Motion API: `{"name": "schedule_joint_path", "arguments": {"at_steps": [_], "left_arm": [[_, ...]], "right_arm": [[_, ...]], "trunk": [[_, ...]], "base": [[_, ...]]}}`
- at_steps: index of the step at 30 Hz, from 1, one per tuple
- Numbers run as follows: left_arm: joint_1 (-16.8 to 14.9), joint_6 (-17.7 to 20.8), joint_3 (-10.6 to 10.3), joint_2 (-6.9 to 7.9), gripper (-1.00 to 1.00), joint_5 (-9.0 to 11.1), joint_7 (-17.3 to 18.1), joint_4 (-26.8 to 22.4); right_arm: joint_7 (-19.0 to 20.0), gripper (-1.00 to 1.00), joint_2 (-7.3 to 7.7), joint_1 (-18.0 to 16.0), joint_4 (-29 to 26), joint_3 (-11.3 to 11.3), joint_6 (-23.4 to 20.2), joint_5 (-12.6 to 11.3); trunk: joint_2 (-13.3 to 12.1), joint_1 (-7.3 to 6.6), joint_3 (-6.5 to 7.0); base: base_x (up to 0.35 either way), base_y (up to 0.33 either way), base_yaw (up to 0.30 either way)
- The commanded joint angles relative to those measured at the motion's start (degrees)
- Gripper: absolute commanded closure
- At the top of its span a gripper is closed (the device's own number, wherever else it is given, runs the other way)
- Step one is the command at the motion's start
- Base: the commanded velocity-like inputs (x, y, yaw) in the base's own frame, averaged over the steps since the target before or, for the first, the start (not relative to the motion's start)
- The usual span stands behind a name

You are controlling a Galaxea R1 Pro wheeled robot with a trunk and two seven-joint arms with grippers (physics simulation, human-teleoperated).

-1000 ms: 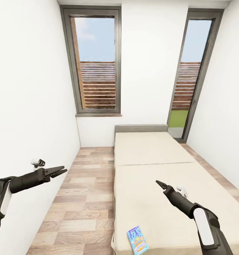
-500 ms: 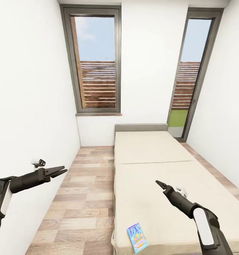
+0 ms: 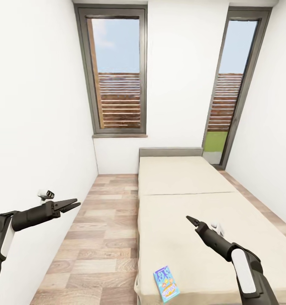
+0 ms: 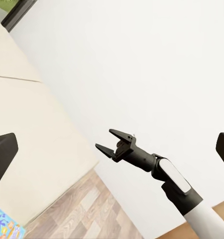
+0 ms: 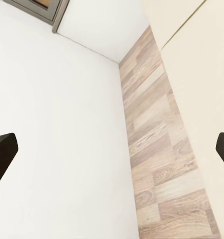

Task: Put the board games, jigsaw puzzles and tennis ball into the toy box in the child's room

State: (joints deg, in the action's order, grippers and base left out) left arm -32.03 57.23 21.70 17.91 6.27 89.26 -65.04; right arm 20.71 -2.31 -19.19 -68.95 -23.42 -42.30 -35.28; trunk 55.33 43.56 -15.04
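**Head view: narrow bedroom, one board game on the bed corner**

Head view looks down a slim white-walled room with a wood-plank floor (image 3: pixel 104 228) running along the left of a long beige bed (image 3: pixel 189 212). Two tall dark-framed windows (image 3: pixel 117 72) sit in the far wall, slatted fence and sky behind them, a bit of green grass low in the right one. Bed has a grey headboard (image 3: pixel 170 151) up against that wall.

So the blue board game (image 3: pixel 166 284) is lying flat on the bed's near left corner, right by the edge. Both arms are held out in the air, nothing in either claw. Left gripper (image 3: pixel 73 205) hangs over the floor near the left wall, right gripper (image 3: pixel 190 220) over the mattress, well apart from the game.

Left wrist view is the handy one: it catches the right gripper (image 4: pixel 108 141) side-on with its fingers clearly spread apart, plus a corner of the game (image 4: pixel 5 228). The left claw's own finger pads sit at the frame edges, wide apart. Right wrist view gives the same spread pads, over floor planks (image 5: pixel 157 149), white wall and the bed edge.
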Motion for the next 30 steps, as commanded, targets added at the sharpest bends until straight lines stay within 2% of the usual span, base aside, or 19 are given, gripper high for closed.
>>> {"name": "schedule_joint_path", "arguments": {"at_steps": [1, 30], "left_arm": [[-0.05, 0.6, 0.0, 0.01, -1.0, -0.04, 0.23, 0.01], [-0.05, 0.52, -0.25, -0.16, -1.0, -0.21, 0.22, 0.01]], "right_arm": [[0.17, -1.0, -0.07, -0.06, -0.01, -0.19, -0.42, -0.02], [0.12, -1.0, -0.16, -0.06, -0.04, 0.03, -0.42, -0.05]], "trunk": [[0.48, 0.23, -0.26], [12.11, 6.6, -5.47]], "base": [[0.0, 0.0, 0.068], [-0.01, -0.01, 0.007]]}}
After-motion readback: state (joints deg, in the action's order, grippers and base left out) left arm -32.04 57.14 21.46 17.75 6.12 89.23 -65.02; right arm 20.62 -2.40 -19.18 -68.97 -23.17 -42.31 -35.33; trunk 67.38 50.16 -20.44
